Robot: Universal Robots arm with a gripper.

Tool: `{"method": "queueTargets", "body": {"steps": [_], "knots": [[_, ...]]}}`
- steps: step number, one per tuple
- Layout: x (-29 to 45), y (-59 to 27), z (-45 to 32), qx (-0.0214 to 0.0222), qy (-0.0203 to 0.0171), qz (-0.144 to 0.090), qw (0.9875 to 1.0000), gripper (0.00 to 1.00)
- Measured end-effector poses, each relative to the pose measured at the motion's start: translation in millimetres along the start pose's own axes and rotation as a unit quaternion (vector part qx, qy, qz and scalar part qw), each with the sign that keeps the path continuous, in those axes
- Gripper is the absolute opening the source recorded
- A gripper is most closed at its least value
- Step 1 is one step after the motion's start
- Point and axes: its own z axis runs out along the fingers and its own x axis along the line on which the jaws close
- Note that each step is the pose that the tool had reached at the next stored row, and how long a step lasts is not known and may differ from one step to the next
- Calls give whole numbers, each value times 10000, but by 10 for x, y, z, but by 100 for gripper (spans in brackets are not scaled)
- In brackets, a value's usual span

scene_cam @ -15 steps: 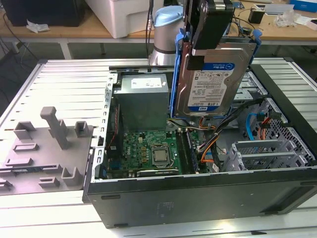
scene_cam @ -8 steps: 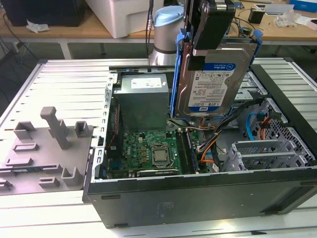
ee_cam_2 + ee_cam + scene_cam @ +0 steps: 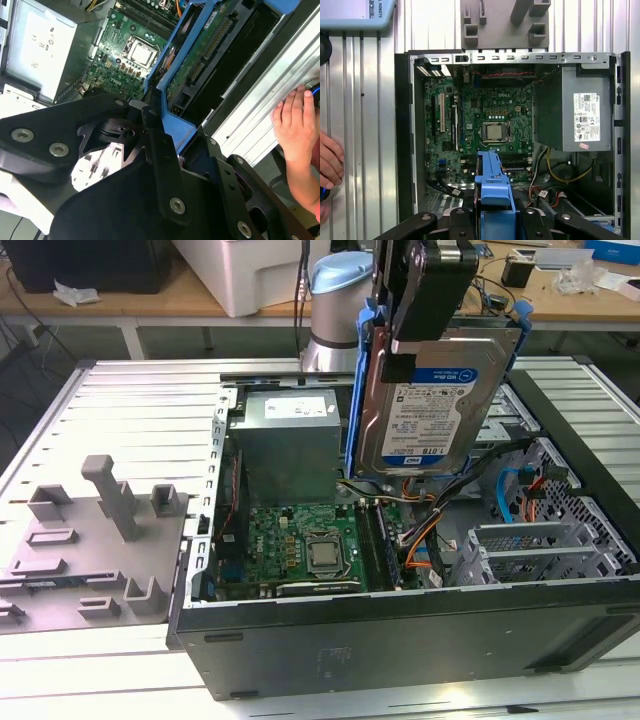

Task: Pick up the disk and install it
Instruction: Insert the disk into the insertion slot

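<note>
Plainly, the gripper (image 3: 415, 340) was clamped on the top edge of the disk (image 3: 428, 415). The disk hung upright in the upper middle of the exterior view, label toward the camera. It was above the open computer case (image 3: 400, 645) and touched nothing inside it.

In the second wrist view the disk's blue bracket and green circuit side ran from the centre toward the upper right, with the motherboard (image 3: 125, 60) beyond. In the first wrist view the bracket's edge stood at the bottom centre.

The grey drive cage (image 3: 535, 550) sat in the lower right of the exterior view. Orange cables (image 3: 420, 540) were bunched between it and the board. A person's hand (image 3: 295, 125) lay on the ribbed desk (image 3: 140, 410) beside the case.

The step in hand looked to be carrying the disk to its bay. To do that well, the grip should sit square on the bracket so the disk cannot swing. The bracket's rails should be lined up with the bay's guides before the disk goes down, and the path should pass clear of the cables. With a hand so near the case, a slow pace seemed wise.
</note>
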Motion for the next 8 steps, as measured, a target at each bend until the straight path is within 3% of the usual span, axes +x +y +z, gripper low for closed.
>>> {"method": "queueTargets", "body": {"steps": [8], "knots": [[7,-8,0,0,0,0,10000,37]]}}
